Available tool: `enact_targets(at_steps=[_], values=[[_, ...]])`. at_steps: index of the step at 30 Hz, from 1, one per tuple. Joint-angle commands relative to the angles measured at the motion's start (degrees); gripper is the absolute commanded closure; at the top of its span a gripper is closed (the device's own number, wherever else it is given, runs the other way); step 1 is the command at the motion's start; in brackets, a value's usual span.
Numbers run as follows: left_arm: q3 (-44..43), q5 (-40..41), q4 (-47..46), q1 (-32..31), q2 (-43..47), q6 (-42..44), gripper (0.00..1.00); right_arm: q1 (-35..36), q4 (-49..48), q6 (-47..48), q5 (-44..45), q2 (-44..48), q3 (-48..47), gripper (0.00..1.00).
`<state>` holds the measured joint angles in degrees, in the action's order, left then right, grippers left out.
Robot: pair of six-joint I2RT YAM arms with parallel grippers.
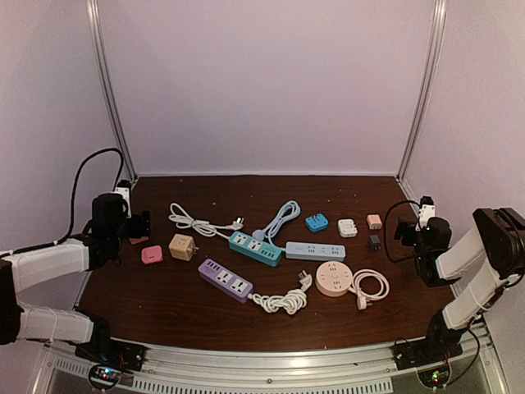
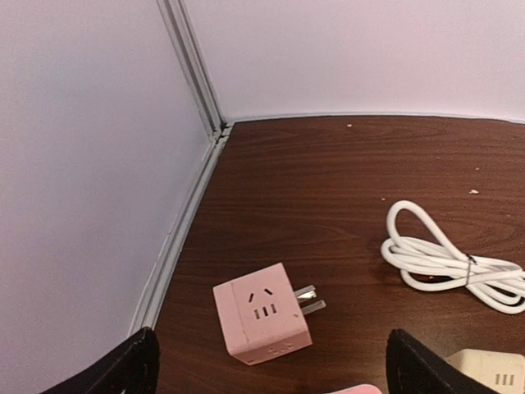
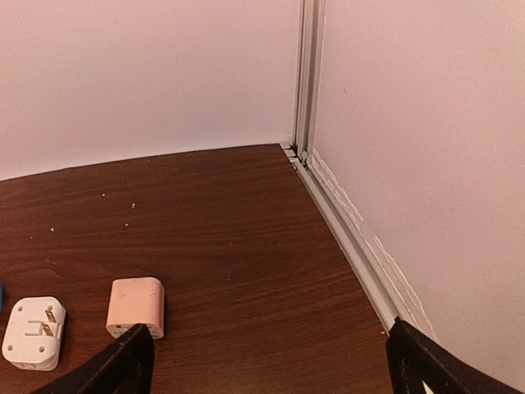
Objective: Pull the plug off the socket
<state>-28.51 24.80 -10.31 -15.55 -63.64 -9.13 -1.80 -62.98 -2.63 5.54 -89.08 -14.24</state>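
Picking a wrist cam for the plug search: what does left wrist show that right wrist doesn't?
Only left wrist: a pink cube adapter with its prongs pointing right, a bundled white cable, and a beige cube at the frame edge. Only right wrist: a small pink adapter and a white adapter with its prongs showing. Both: the brown table, a white wall corner, and open fingers, on the left gripper and the right gripper alike. Neither shows a plug seated in a socket.

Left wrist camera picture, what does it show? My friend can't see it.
A pink cube adapter, metal prongs pointing right, lies on a dark wooden table beside a white wall. A coiled white cable lies to its right.
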Motion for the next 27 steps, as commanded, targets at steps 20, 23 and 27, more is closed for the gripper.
enact_targets(at_steps=[20, 23, 27], values=[[10.64, -17.92, -52.77, 11.14, -25.6, 13.24, 0.02, -0.13, -5.81, 3.6, -5.41, -0.04, -1.88, 0.0], [10.55, -17.61, -53.1, 11.16, -25.86, 13.16, 0.02, -0.13, -5.79, 3.6, -5.45, -0.01, -1.93, 0.0], [10.87, -17.54, -54.03, 11.08, -25.99, 13.37, 0.02, -0.13, -5.75, 3.6, -5.44, -0.04, -1.93, 0.0]])
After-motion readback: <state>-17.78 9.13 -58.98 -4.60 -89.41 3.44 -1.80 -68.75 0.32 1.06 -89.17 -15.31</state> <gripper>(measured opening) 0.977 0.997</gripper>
